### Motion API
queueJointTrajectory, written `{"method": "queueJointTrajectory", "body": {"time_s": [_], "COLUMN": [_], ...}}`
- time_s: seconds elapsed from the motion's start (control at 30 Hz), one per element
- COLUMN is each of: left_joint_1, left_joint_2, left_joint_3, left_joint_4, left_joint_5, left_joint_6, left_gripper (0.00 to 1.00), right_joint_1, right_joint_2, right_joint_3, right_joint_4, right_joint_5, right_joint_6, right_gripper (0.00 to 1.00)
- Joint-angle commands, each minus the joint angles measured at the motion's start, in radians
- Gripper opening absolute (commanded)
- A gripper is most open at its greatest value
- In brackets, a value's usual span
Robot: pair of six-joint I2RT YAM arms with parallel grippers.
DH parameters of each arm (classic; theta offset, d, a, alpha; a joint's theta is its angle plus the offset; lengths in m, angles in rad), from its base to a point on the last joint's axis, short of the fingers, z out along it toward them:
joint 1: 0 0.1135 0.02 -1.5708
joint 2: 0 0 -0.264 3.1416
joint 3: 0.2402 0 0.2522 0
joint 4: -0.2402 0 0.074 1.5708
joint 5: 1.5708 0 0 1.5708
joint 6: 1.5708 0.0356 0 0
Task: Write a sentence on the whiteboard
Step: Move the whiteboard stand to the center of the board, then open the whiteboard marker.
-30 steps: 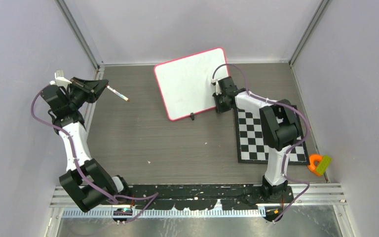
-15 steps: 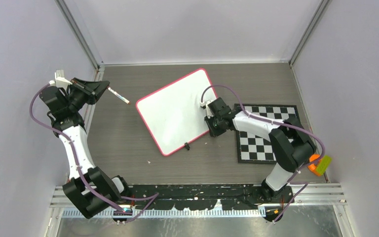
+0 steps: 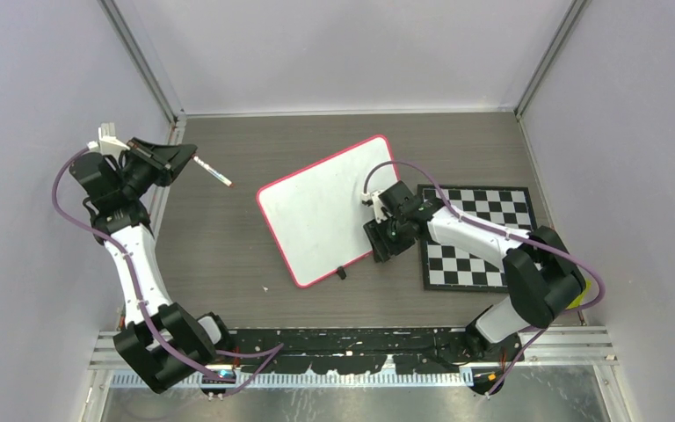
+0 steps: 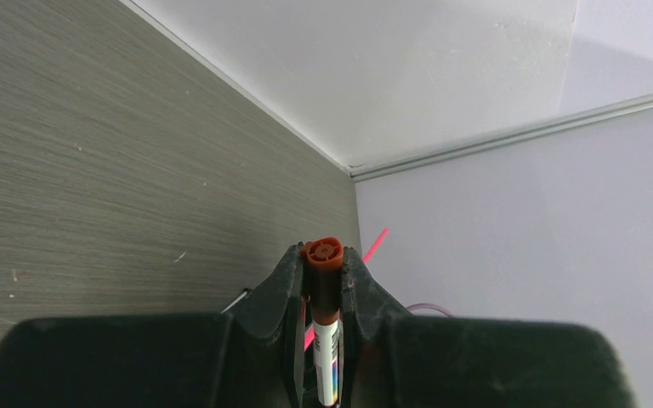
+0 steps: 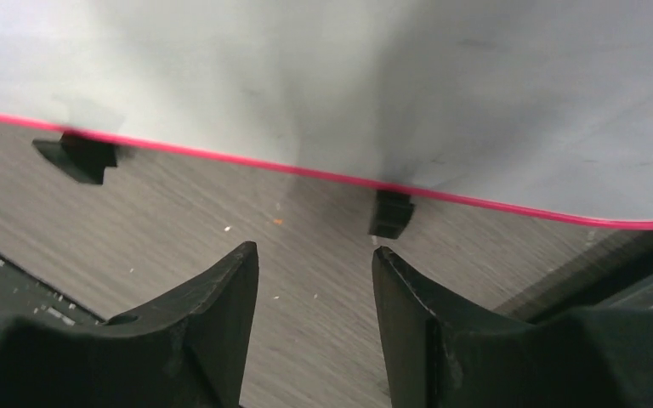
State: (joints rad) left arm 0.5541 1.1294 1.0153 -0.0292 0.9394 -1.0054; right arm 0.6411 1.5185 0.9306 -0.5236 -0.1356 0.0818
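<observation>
Whiteboard shifted nearer; right hand open, arm low; left hand clamps marker.

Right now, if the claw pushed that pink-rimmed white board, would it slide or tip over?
Probably slide, not tip: the rectangular white board with the pink rim seems to lie low on the grey wood-grain table. It looks thin and stiff, so likely light. Its small black feet might catch.

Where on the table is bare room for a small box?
The table is bare between the left arm and the whiteboard, along the back wall, and in front of the whiteboard. Crowded: the right side, with right gripper, whiteboard and checkered board.
</observation>
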Motion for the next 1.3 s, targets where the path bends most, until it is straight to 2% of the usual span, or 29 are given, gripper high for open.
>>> {"method": "queueJointTrajectory", "body": {"time_s": [0.0, 0.2, 0.33, 0.43, 0.5, 0.57, 0.67, 0.73, 0.83, 0.93, 1.13, 1.27], "left_joint_1": [-0.039, -0.177, -0.304, -0.407, -0.469, -0.520, -0.596, -0.631, -0.669, -0.680, -0.691, -0.694], "left_joint_2": [-0.009, 0.016, 0.042, 0.056, 0.051, 0.051, 0.075, 0.076, 0.077, 0.096, 0.091, 0.087], "left_joint_3": [0.072, 0.135, 0.175, 0.196, 0.181, 0.165, 0.191, 0.205, 0.238, 0.262, 0.221, 0.196], "left_joint_4": [-0.017, -0.046, -0.027, 0.005, 0.078, 0.141, 0.161, 0.178, 0.155, 0.117, 0.147, 0.162], "left_joint_5": [0.012, -0.001, 0.003, 0.000, -0.030, -0.090, -0.159, -0.203, -0.262, -0.295, -0.301, -0.306], "left_joint_6": [0.045, 0.108, 0.111, 0.102, 0.062, 0.009, -0.071, -0.096, -0.097, -0.103, -0.128, -0.129], "left_gripper": [0.00, 0.00, 0.00, 0.00, 0.00, 0.00, 0.00, 0.00, 0.00, 0.00, 0.00, 0.00], "right_joint_1": [0.012, 0.023, 0.023, 0.021, 0.021, 0.020, 0.013, -0.006, -0.032, -0.032, -0.025, 0.002], "right_joint_2": [-0.036, -0.101, -0.137, -0.164, -0.199, -0.216, -0.154, -0.106, -0.027, 0.022, 0.105, 0.139], "right_joint_3": [0.008, 0.075, 0.255, 0.408, 0.477, 0.522, 0.676, 0.770, 0.880, 0.908, 0.957, 0.970], "right_joint_4": [-0.039, -0.082, -0.246, -0.303, -0.252, -0.161, -0.138, -0.152, -0.175, -0.124, -0.026, 0.007], "right_joint_5": [-0.123, -0.288, -0.361, -0.287, -0.199, -0.113, -0.049, -0.115, -0.335, -0.434, -0.525, -0.537], "right_joint_6": [-0.036, -0.075, -0.151, -0.166, -0.134, -0.063, 0.020, 0.060, 0.100, 0.212, 0.375, 0.417], "right_gripper": [0.57, 0.62, 0.65, 0.77, 0.85, 0.86, 0.90, 0.96, 0.93, 0.88, 0.88, 0.88]}}
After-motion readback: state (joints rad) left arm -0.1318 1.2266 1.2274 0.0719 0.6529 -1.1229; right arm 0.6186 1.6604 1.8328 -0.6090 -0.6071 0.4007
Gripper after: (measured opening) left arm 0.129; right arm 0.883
